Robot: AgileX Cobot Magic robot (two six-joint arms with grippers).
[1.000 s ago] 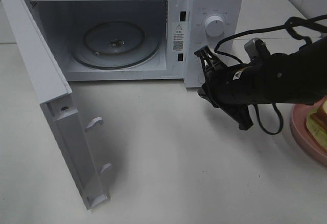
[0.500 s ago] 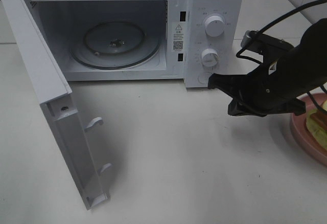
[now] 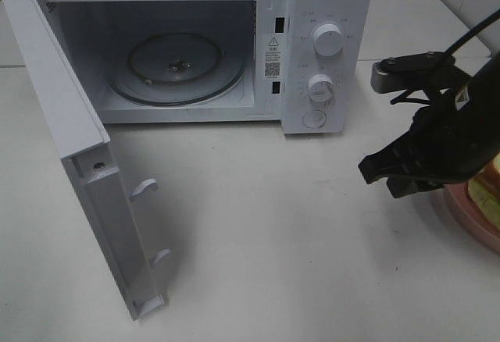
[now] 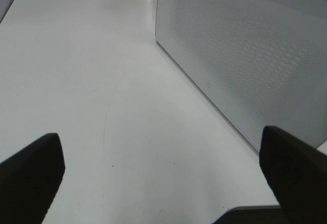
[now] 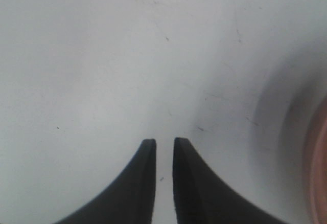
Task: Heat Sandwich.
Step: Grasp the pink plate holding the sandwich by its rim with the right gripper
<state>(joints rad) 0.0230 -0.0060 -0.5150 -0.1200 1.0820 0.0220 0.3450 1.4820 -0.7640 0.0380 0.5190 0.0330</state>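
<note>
Right gripper (image 3: pixel 369 170) is hovering beside the pink plate (image 3: pixel 467 229), jaws barely parted and empty, too narrow for the sandwich (image 3: pixel 486 194) and risking toppling it; left gripper (image 4: pixel 161 170) is gaping, empty.

The sandwich (image 3: pixel 490 187) sat on a round pink plate (image 3: pixel 462 215), at the far right of the table. Only a small bit of it showed at the edge. It had tan crust on top and white bread, with something yellow-green under it. It sat flat, well away from the white microwave (image 3: pixel 332 2).
</note>
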